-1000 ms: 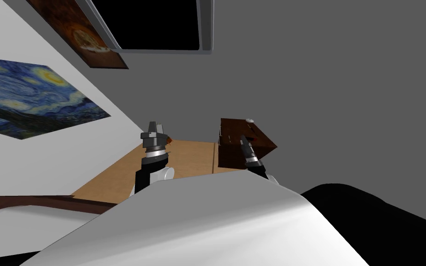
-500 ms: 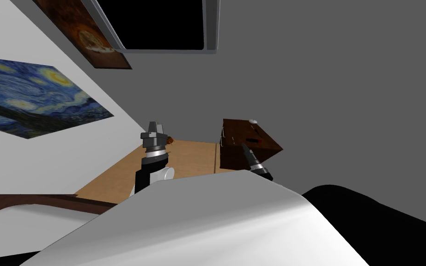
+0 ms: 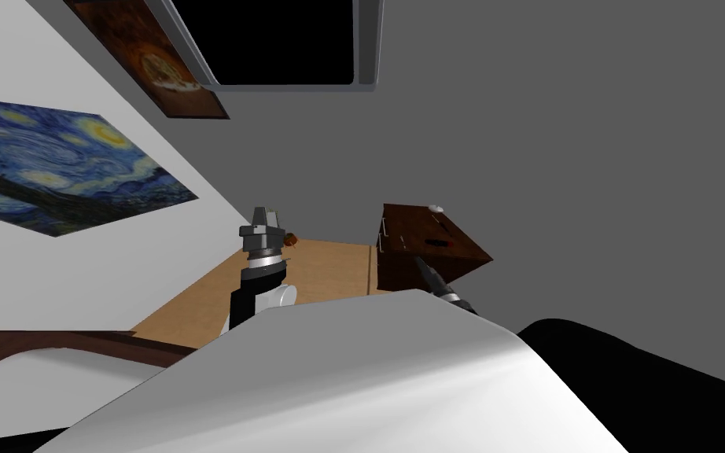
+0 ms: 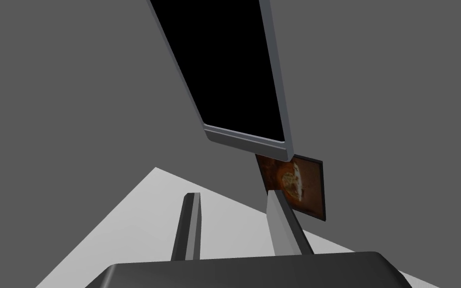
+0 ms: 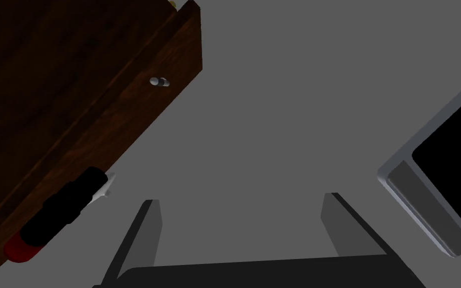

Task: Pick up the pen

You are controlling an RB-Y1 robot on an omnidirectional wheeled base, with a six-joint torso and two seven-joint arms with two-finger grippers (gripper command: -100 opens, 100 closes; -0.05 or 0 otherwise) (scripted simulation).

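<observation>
- The dark brown wooden cabinet [image 3: 432, 252] stands to the right, with a tan wooden surface [image 3: 314, 271] to its left; the task's thing rests on the cabinet's top
- The right gripper [image 5: 240, 199] sits low at the cabinet's near side, its fingers spread wide with nothing between them, facing a plain grey surface rather than the top
- The pen [image 5: 59, 212], thin and grey-white, lies flat on the cabinet top close to an edge, off to one side of the right gripper's fingers and apart from them
- Step in hand, as I judge it: the approach, with no grasp made yet
- The next move calls for swinging the right gripper across over the cabinet top until the pen's barrel lies between the fingers, turning the wrist so the blades cross the barrel, then lowering and closing
- The pen is thin and lies flat, so the blades likely have to come right down to the wood without knocking it off the edge
- The left gripper [image 4: 232, 194] is held up at the left over the tan surface, its fingers a little apart and empty, narrower than the right's
- Counts: one window frame [image 3: 274, 82] around a black area, two wall pictures (a blue swirling one [image 3: 62, 173] and a brown one [image 3: 164, 63]), one cabinet, two grippers, one pen, one black tool with a red end on the cabinet's top
</observation>
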